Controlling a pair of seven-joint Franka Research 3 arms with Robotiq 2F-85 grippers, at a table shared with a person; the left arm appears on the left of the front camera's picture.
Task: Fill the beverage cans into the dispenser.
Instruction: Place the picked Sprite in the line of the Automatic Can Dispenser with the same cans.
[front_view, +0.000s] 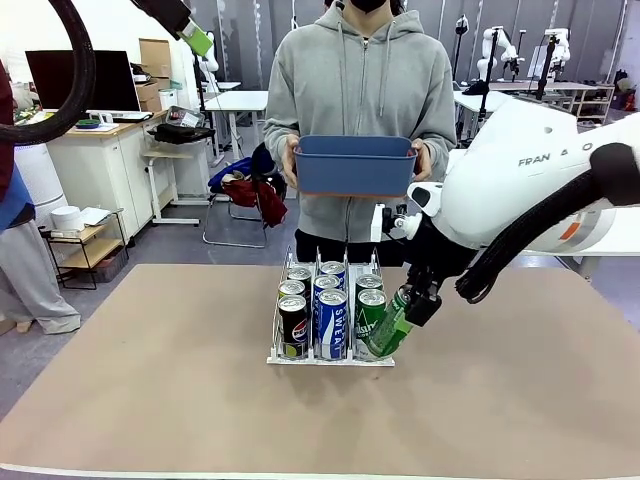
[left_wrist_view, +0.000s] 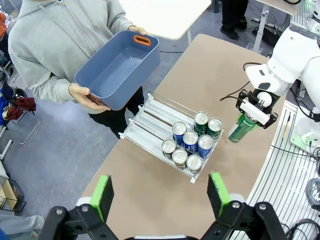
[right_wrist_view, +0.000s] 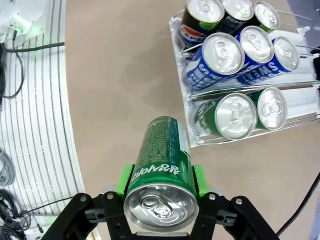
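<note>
My right arm (front_view: 540, 170) reads "FRAN". "SWEAT" runs down the front blue can (front_view: 331, 322) in the rack, and the black can (front_view: 293, 325) beside it shows the Pepsi logo.

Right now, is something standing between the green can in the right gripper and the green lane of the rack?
No. The held green can is beside the rack's front end, where two green cans already fill that lane's front. The far part of the lane is free.
</note>
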